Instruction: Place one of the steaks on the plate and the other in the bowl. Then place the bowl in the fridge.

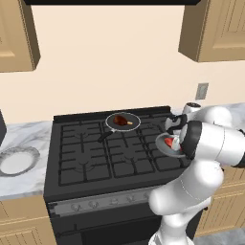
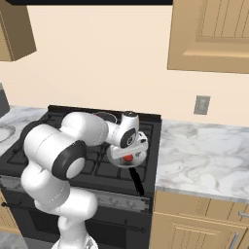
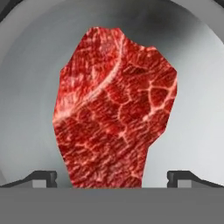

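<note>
The bright red steak [image 3: 114, 109] lies in a grey frying pan [image 1: 163, 148] at the stove's front right, and it looks large and close in the hand view. My gripper [image 3: 113, 179] hangs just over it, open, one finger tip on each side of the meat and nothing held. From the base views the gripper [image 1: 172, 139] [image 2: 127, 153] sits low in that pan over the red steak [image 2: 127, 157]. The dark reddish-brown drumstick [image 1: 123, 120] rests in a second pan [image 1: 135, 125] at the back. The plate [image 1: 29, 153] stands empty on the left counter. The bowl and the fridge are out of view.
The black gas stove [image 1: 91, 153] has raised grates. The front pan's black handle [image 2: 138, 182] sticks out over the stove's front edge. Marble counter [image 2: 204, 155] stretches to the right of the stove, below a wall outlet [image 2: 201, 105]. Wooden cabinets [image 1: 220, 28] hang above.
</note>
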Available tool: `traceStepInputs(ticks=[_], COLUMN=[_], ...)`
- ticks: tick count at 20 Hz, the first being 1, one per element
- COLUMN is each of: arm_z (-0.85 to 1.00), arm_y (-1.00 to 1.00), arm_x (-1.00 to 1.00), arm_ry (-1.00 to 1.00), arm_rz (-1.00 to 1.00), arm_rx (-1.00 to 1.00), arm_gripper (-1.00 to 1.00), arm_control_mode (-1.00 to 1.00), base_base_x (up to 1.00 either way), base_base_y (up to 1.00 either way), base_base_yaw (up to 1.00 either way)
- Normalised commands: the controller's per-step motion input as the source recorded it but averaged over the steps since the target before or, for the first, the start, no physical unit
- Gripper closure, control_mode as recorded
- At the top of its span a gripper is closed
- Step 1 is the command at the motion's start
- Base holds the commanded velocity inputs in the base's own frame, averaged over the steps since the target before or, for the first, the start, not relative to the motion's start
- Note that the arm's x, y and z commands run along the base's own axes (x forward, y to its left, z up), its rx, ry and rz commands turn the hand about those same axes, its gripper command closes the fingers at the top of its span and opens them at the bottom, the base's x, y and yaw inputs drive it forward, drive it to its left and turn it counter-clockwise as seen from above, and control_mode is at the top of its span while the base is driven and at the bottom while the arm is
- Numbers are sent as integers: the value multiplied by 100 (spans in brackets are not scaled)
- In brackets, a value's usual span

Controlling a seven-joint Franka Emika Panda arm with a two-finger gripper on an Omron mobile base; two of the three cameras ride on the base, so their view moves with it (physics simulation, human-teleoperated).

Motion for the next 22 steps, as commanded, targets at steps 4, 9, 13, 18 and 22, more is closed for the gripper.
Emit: traceStepInputs(ticks=[4,9,13,18,22], arm_z=[-11,-5,-14,-17,-1], arm_y=[0,0,0,13,0], arm_x=[16,20,16,0,0], arm_ry=[0,0,0,0,0], arm_rz=[0,2,4,5,1], arm_rx=[0,0,0,0,0], arm_gripper=[-100,-100,-100,100,100], arm_control_mode=[-100,-100,-100,-100,-100], base_base_x=[0,0,0,0,0], base_base_y=[0,0,0,0,0], base_base_yaw=[0,0,0,0,0])
